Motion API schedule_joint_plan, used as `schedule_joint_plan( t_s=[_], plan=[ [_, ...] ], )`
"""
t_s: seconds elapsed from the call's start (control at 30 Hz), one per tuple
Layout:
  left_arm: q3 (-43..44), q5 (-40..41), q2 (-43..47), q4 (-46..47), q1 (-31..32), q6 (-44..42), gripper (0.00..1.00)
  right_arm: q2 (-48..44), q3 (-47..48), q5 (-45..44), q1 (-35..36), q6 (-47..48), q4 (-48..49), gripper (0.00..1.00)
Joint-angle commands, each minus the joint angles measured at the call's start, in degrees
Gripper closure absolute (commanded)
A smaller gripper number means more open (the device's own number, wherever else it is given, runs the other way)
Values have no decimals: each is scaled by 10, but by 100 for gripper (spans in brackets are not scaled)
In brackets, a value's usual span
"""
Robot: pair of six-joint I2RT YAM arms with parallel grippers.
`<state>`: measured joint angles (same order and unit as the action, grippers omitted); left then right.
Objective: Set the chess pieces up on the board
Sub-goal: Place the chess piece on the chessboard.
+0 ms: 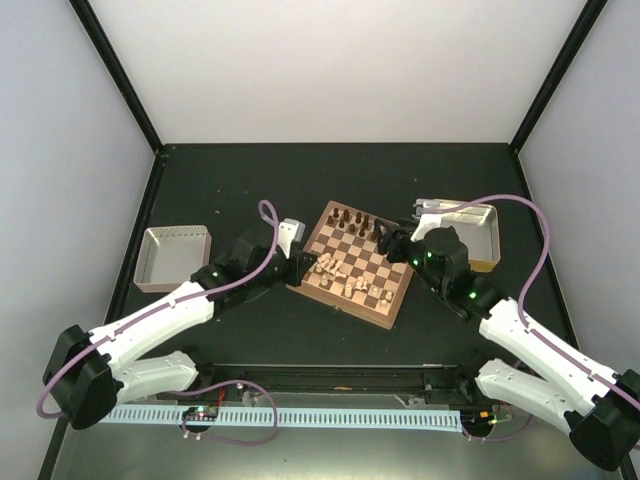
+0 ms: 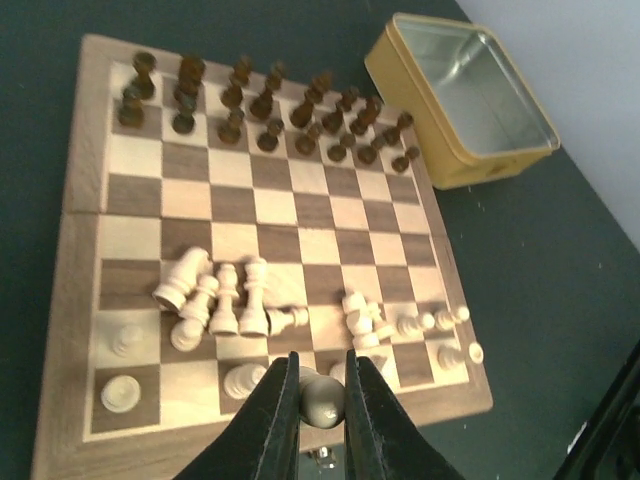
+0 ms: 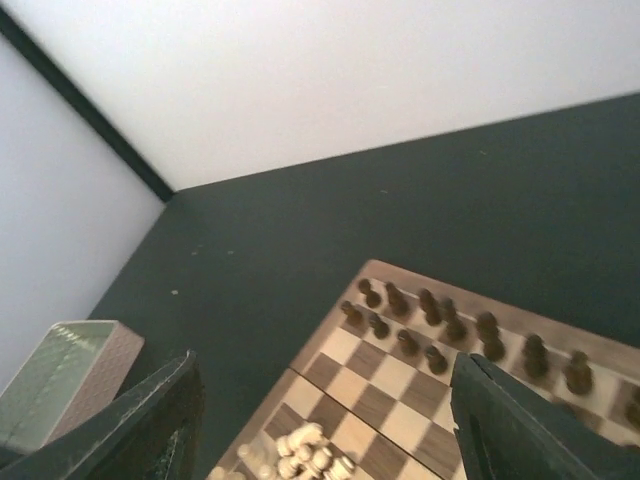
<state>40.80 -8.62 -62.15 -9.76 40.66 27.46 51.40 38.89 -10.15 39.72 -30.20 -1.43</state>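
The left gripper (image 2: 318,400) was clamped on a cream piece (image 2: 322,396) over the board's (image 2: 60,330) near edge. Lowering it risked knocking the toppled cream cluster (image 2: 215,300) just beyond. The right gripper (image 3: 320,440) hung released above.

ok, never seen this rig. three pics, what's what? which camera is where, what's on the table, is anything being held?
Two robot arms, bolted at the near table edge, each ending in a two-finger gripper. The overhead view looks down from above and behind them; the other two pictures come from cameras on each wrist.

On the dark table: a chessboard, a pale tray to its left and a yellow tray to its right. Dark pieces stand in two rows on the far side. Cream pieces are jumbled on the near side, some lying down.

The left gripper is shut on a cream piece at the board's near edge. The right gripper is open and empty, above the board.
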Motion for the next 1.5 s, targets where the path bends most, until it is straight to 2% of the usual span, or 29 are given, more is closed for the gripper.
schedule_joint_plan(
  t_s=[0.0,0.17,0.33,0.9,1.23,1.47],
  plan=[
    [-19,24,-13,27,35,-24,99,-7,7,-99,-2,-84,-59,31],
    [-29,56,-44,43,73,-37,99,1,4,-101,-2,-98,-61,30],
    [-24,129,-74,19,79,-11,98,14,3,-102,-4,-103,-64,29],
    [-26,154,-189,65,78,-14,98,35,12,-113,-4,-96,-80,28],
    [-32,161,-207,81,78,-19,99,46,20,-114,-5,-90,-81,28],
    [-46,171,-180,84,77,-12,98,49,22,-116,-6,-91,-83,27]
  ],
)
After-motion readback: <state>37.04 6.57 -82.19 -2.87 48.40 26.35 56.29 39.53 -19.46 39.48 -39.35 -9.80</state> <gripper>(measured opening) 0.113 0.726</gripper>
